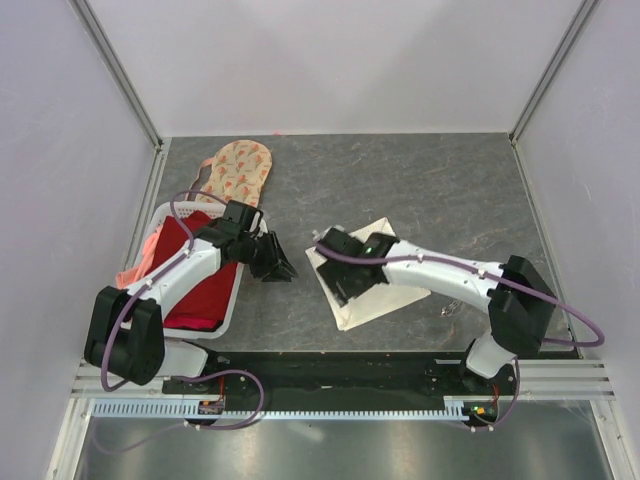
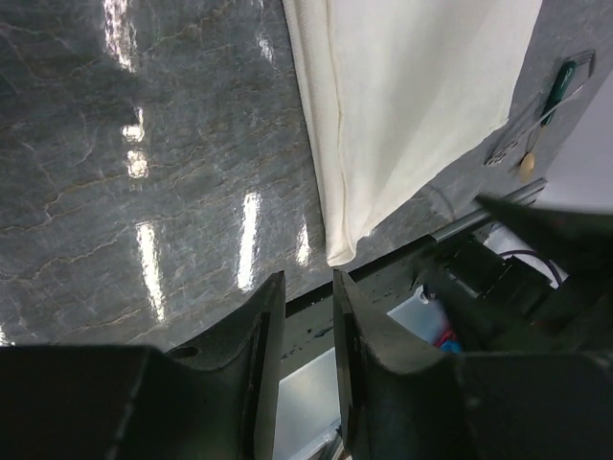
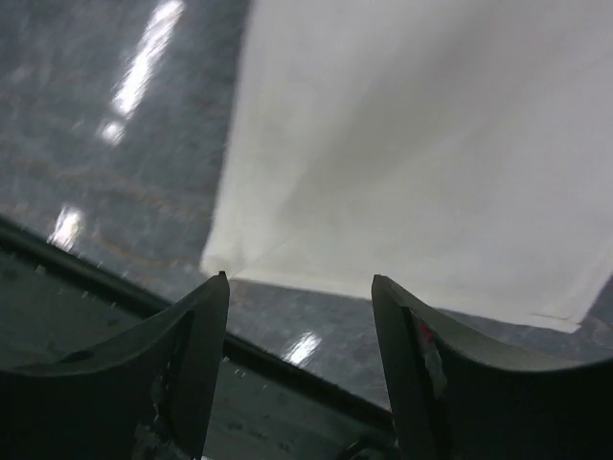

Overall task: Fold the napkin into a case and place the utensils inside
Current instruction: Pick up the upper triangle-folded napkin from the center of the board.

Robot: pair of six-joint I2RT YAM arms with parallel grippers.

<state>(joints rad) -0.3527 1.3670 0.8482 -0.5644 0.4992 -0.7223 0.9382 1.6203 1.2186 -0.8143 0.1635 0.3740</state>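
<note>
Cream cloth, the napkin [image 1: 372,300] lay flat just six o'clock of the worktop's [image 1: 450,190] centre. It looked soft, light and limp, probably best pinched at a corner. Right pincer [image 3: 300,280] hung released above one corner. Left pincer [image 2: 307,280], at nine o'clock, stood slightly parted, empty.

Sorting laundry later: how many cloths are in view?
4: cream napkin mid-table, floral cloth at the back left, red cloth in the basket, pinkish cloth over its left rim; more may hide beneath.

Two white arms [image 1: 440,272] with black joints [image 1: 520,300] and purple cables [image 1: 583,318].
</note>
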